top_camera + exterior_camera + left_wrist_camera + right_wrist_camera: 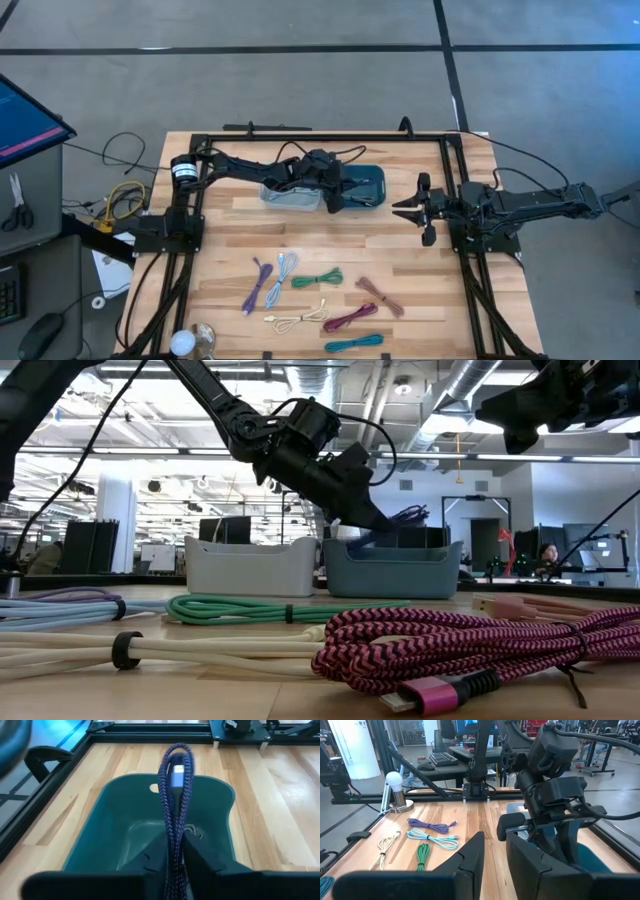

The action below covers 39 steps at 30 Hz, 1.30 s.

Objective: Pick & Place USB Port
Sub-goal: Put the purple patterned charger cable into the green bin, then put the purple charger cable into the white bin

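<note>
My left gripper (352, 192) is shut on a dark blue braided USB cable (175, 795) over the teal bin (370, 185) at the table's far middle. In the low view the gripper (372, 520) slants down into the teal bin (395, 568), the cable's loops (408, 515) showing above the rim. A white bin (288, 196) stands beside the teal one, toward the left. My right gripper (412, 208) is open and empty, right of the teal bin. Several bundled cables (320, 298) lie on the near half of the table. My left gripper pinches the bundled blue cable (176, 851) between its two fingers, which lie along the bundle. The fingers slant down from the left into the teal bin. The cable's looped end with a plug (176, 772) sticks out beyond the fingertips, over the bin's inside.
A black frame (320, 138) rims the table's far and side edges. Bundled cables in purple (260, 285), light blue, green (318, 279), cream, maroon and teal (355, 343) lie on the near half. A small lamp (185, 343) stands at the near left corner.
</note>
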### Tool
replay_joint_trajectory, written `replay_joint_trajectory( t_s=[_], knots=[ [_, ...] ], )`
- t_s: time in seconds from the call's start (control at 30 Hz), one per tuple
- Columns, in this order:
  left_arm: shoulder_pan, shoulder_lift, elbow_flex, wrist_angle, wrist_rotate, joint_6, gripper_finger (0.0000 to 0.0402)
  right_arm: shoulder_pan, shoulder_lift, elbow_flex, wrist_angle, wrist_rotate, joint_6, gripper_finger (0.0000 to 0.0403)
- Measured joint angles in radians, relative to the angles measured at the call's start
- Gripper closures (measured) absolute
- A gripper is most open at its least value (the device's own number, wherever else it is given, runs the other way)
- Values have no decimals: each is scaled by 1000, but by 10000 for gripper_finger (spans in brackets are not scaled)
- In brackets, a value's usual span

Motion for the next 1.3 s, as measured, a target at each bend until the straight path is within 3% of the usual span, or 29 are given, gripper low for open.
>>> replay_joint_trajectory(
  t_s=[0.23,0.5,0.9,1.07,1.3],
  knots=[
    [-2,0,0,16,-17,3,275,0,0,0,0,0,0,328],
    [-3,-57,-2,5,13,37,283,0,0,0,-1,-3,16,328],
    [-98,-416,-6,-467,37,102,321,0,1,0,-4,-7,34,328],
    [-190,-557,-126,-493,44,194,334,-1,5,0,-9,-8,33,328],
    [-246,-843,-402,-434,6,160,370,0,13,1,151,-7,-25,328]
  ],
)
